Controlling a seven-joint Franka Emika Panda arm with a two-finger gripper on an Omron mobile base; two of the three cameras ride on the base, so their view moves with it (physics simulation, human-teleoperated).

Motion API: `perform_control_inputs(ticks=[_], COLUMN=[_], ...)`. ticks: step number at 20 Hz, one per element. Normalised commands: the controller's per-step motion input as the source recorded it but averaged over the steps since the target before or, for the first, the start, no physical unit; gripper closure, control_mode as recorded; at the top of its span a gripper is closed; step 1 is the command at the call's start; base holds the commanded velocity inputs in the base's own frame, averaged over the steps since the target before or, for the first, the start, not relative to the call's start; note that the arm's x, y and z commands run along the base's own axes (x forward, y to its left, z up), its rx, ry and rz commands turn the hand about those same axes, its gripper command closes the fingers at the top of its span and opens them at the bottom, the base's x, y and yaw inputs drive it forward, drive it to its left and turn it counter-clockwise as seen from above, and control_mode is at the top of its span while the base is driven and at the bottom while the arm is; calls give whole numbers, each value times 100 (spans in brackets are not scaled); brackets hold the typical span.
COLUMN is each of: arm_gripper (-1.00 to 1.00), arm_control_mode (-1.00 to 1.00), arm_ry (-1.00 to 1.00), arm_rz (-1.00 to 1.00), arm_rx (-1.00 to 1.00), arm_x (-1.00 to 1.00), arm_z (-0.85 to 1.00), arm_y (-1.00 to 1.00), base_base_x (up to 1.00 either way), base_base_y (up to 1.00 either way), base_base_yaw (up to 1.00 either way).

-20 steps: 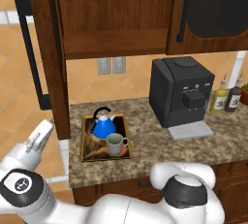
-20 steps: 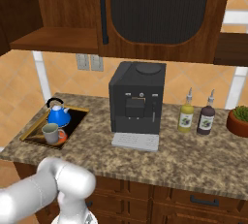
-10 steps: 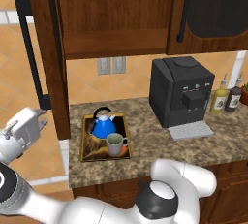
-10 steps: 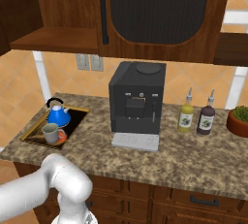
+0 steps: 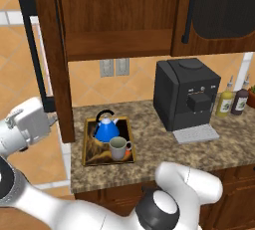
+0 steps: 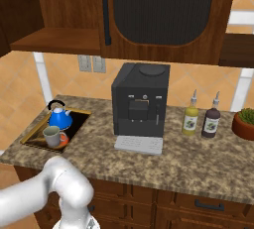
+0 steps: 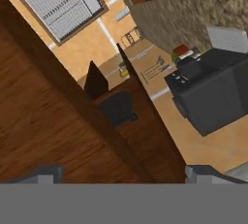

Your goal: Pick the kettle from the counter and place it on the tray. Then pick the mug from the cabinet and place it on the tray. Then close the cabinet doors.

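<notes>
Risk, judged: hand glancing off edge of open left cabinet door [image 5: 52,69] rather than pushing it shut, or swinging door clipping arm; gripper [image 5: 50,120] sits just beside door's lower edge, off counter's left end. Fingers spread wide, gripping nothing. Right door [image 6: 163,10] looks closed. Kettle [image 5: 106,129], bright blue, black arched handle, and grey mug [image 5: 119,148] both on gold-rimmed tray [image 5: 89,155] near counter's [image 5: 164,157] left end.
</notes>
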Motion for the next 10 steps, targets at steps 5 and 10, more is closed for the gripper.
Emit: perform_control_inputs(ticks=[5,10], arm_gripper=[-100,-100], arm_control_mode=[-100,-100], arm_ry=[0,0], arm_rz=[0,4], arm_rx=[0,0], arm_x=[-3,0], arm_z=[34,19], arm_y=[-75,-82], base_base_x=[0,0], base_base_y=[0,0], base_base_yaw=[0,0])
